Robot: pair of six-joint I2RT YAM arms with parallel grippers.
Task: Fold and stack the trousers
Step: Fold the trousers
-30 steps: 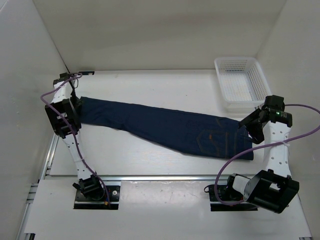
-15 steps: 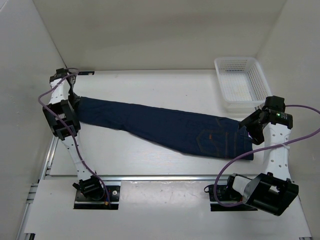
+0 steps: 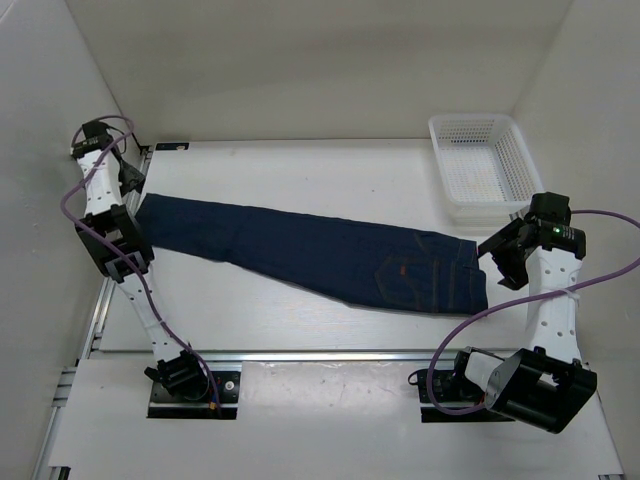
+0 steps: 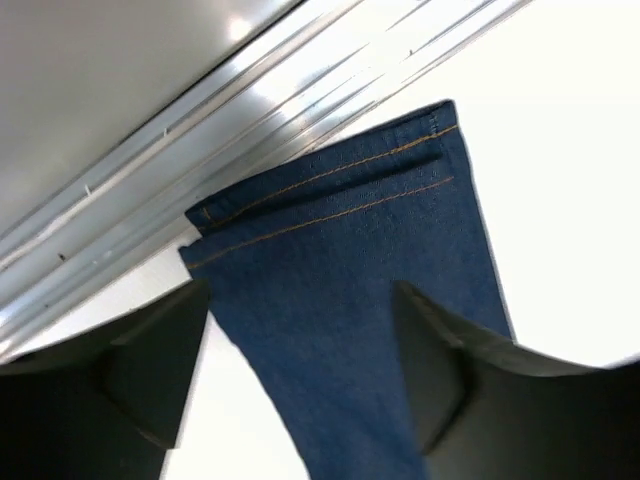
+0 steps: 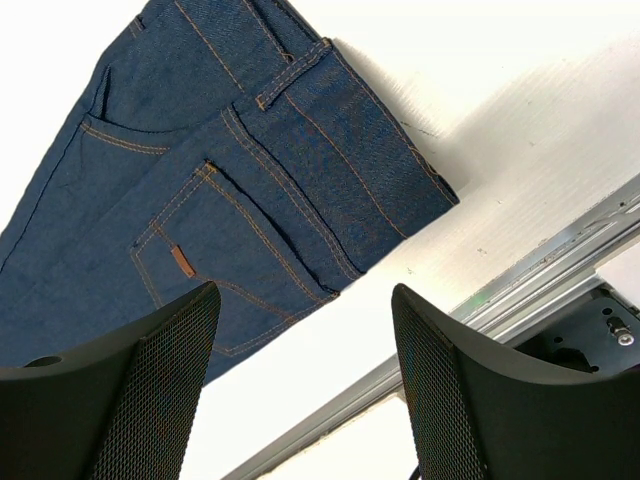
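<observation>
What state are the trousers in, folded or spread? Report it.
Spread: the trousers lie flat at full length, hem left, waist right, no crosswise fold.

a white lattice basket (image 3: 441,166) sits at the far right corner of the white table (image 3: 300,168).

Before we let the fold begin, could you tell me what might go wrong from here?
1. The trousers have their hem right against the metal rail at the table edge. The open left fingers might strike the rail or pinch only one layer.
2. The basket stands just beyond the open right fingers, so lifting the waist could knock it.
3. The purple cable loops beside the waist corner and might snag the cloth.
</observation>
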